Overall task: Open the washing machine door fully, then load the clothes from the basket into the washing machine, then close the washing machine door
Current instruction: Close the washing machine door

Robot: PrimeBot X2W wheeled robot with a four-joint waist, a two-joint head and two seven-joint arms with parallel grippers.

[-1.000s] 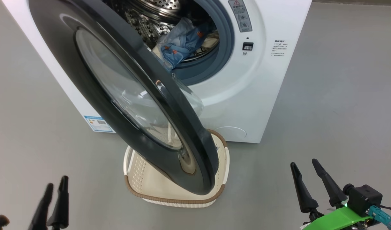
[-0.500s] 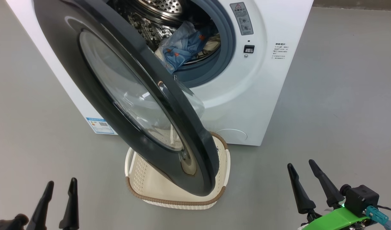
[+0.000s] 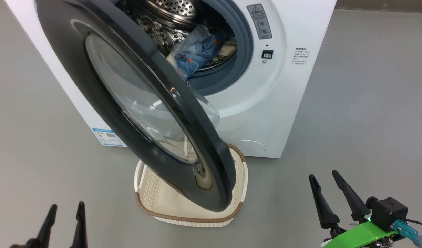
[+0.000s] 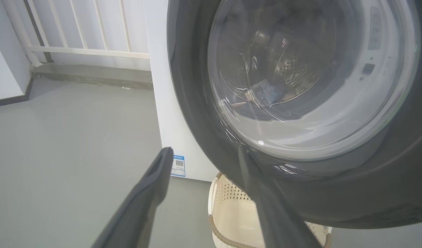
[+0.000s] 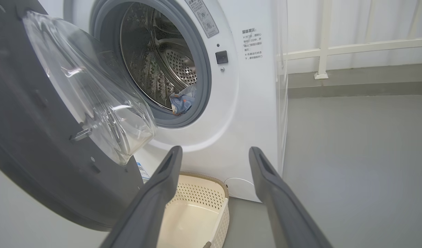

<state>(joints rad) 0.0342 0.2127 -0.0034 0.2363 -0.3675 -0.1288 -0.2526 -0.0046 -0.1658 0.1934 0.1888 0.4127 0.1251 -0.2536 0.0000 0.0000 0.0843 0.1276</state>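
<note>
1. While the washing machine door [image 3: 138, 113] stands partly swung out from the left edge of the washing machine [image 3: 293, 103], its free edge leaves a gap to the machine's front on the right side. The drum mouth and grey-blue rubber ring [image 3: 244, 58] show through that gap.
2. The door's lowest rim hangs above the basket [image 3: 183, 217], which stands on the floor [image 3: 369, 120] just in front of the machine's bottom edge, beside the round flap [image 3: 248, 146].
3. The clothes [image 3: 197, 51] lie inside the drum, at its lower front, just behind the rubber ring.
4. Wide grey floor lies free to the right of the machine and the basket, and also to the left, past the blue sticker [image 3: 107, 136].
5. The left gripper [image 3: 67, 204] hovers at the lower left, jaws wide and holding nothing, apart from the door's black rim.
6. The right gripper [image 3: 322, 173] hovers at the lower right over bare floor, jaws wide and holding nothing, well apart from the basket.
7. Against a second ago, the left gripper sits lower in the head view and its fingers now show sharp and more spread. The right gripper has slipped slightly down. The camera has shifted a little. The door, basket and clothes keep their places against the machine.
</note>
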